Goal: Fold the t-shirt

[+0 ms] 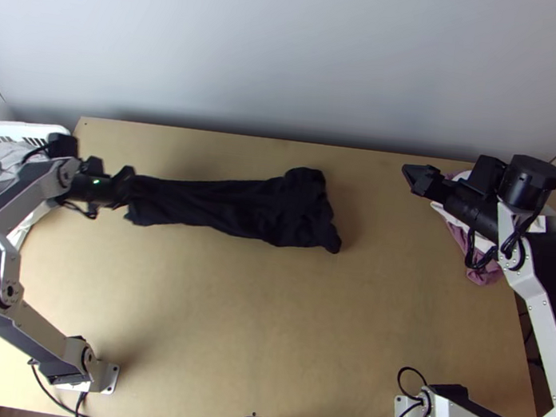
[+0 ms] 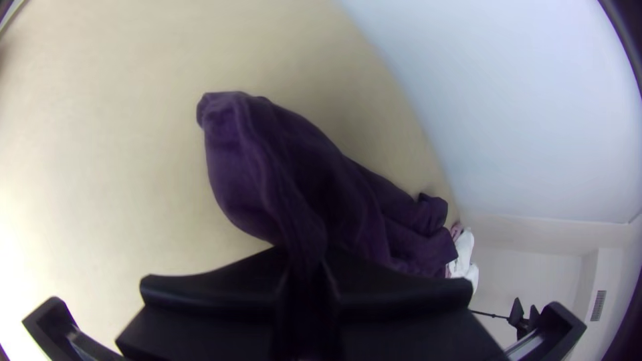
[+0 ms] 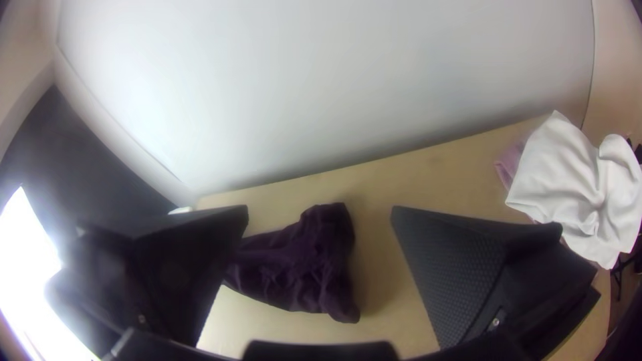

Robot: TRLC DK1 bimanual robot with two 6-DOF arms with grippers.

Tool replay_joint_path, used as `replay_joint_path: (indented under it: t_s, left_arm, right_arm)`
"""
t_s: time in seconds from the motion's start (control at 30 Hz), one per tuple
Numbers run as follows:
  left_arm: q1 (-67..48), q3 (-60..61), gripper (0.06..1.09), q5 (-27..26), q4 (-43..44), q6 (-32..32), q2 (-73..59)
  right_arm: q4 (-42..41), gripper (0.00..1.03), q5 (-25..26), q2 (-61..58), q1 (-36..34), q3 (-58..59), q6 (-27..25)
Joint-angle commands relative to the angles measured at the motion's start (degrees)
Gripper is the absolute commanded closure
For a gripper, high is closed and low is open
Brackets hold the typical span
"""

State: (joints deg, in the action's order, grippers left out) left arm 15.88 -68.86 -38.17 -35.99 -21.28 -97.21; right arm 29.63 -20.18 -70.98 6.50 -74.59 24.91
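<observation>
One white basket (image 1: 23, 129) of cloths (image 1: 0, 162); left hand (image 1: 127, 189) tight on dark shirt (image 1: 238, 208), right hand (image 1: 415, 177) wide open, empty.

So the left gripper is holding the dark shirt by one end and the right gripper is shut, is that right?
Not quite. The right gripper is open, its fingers wide apart in the right wrist view. The left gripper does hold the dark shirt by one end.

There are one dark t-shirt (image 1: 262, 211), one basket (image 1: 33, 131) left of it, two cloths right of it, a white cloth (image 3: 568, 180) and a pink cloth (image 3: 510, 162), and two pincers, left pincer (image 1: 127, 189) and right pincer (image 1: 412, 176).
</observation>
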Motion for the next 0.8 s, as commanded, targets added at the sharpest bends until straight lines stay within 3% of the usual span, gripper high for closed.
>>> replay_joint_path:
  t_s: [0.0,0.27,0.77]
  left_arm:
    - [6.8,2.4,1.05,0.3,-5.9,9.1,2.0]
    - [-0.8,-2.3,1.05,4.4,-6.9,8.7,1.5]
    - [-19.7,-15.4,1.05,11.2,-7.1,-1.2,-5.1]
  right_arm:
    - [-1.5,0.03,0.0,0.1,1.0,1.1,0.4]
    - [-1.9,0.03,0.0,1.8,1.0,4.3,0.4]
    - [-4.8,0.03,0.0,5.6,1.4,11.7,0.3]
